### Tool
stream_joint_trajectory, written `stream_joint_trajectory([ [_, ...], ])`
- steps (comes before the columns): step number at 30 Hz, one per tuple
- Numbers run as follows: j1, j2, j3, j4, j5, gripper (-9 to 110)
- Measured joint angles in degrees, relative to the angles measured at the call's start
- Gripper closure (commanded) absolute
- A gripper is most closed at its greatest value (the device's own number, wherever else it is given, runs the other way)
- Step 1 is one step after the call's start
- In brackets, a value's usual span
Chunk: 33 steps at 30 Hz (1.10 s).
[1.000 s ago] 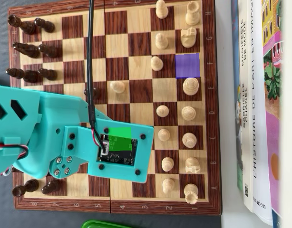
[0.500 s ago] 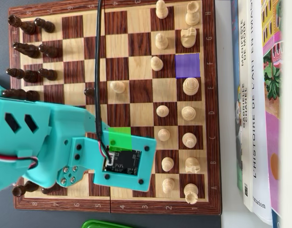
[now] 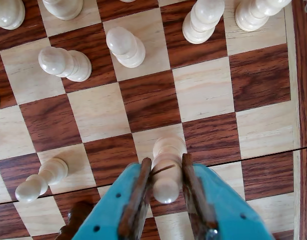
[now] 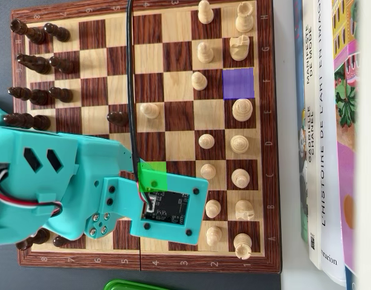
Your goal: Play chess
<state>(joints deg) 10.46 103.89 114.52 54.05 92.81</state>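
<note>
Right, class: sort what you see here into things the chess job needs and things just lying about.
Needed: the chessboard; the white bishop between the arm's fingers; the other white pieces; the dark pieces.

Lying about: the books; the green object at the bottom edge.

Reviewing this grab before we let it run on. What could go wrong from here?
1. The end effector grips the white piece between its fingers with the piece tilted, so it could slip or land crooked.
2. A white pawn stands upright on a nearby square; a low carry might knock it over.
3. The arm hides the squares beneath it in the overhead view, so placement there cannot be checked.
</note>
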Motion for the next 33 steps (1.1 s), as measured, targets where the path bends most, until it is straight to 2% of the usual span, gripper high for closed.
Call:
stream_joint_trajectory([
  [33, -1.9, 0.0, 0.0, 1.8, 0.0, 91],
])
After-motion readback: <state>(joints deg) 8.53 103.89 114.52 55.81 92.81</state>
